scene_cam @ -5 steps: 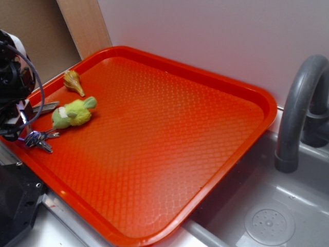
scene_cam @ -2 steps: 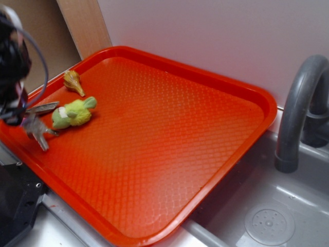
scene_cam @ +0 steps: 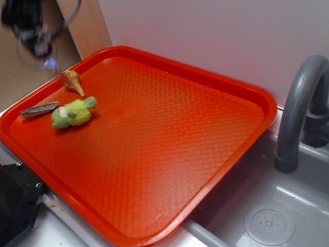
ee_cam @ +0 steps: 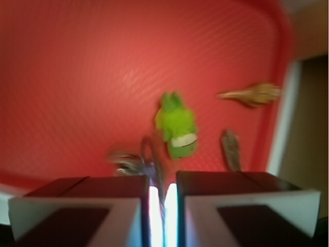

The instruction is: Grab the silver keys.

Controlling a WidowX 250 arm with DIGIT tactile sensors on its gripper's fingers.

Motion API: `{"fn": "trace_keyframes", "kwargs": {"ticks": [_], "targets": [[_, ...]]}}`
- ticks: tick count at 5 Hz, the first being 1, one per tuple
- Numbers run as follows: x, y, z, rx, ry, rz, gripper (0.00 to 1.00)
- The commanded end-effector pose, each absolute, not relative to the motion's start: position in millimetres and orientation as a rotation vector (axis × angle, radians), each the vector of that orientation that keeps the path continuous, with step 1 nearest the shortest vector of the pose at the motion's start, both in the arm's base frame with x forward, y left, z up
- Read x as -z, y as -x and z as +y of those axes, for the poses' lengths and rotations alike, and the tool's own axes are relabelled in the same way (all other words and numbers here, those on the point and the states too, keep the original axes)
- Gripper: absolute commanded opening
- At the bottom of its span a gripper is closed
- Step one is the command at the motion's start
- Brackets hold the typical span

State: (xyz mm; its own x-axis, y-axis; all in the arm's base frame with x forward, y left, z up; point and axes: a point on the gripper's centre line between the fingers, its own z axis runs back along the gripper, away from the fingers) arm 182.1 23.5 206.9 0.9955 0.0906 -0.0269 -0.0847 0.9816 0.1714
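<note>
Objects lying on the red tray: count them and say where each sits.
3, all near one corner of the tray: a brown shell by the rim, a green plush toy below it, and a flat grey wooden piece beside the toy.

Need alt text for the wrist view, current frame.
Blurred view down past the gripper, whose fingers are nearly closed on the ring of the silver keys, which dangle above a red tray. On the tray lie a green plush toy, a tan shell-like object and a flat grey wooden piece.
</note>
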Motion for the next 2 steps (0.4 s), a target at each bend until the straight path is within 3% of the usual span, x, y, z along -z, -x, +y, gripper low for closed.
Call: {"fn": "trace_keyframes", "kwargs": {"ticks": [1,2], "targets": [[-265.8,-199.5,38.1,-0.297,-0.165,-0.035,0.0],[-269.9,-198.7,38.0,-0.283,-0.122,-0.047,0.0]]}}
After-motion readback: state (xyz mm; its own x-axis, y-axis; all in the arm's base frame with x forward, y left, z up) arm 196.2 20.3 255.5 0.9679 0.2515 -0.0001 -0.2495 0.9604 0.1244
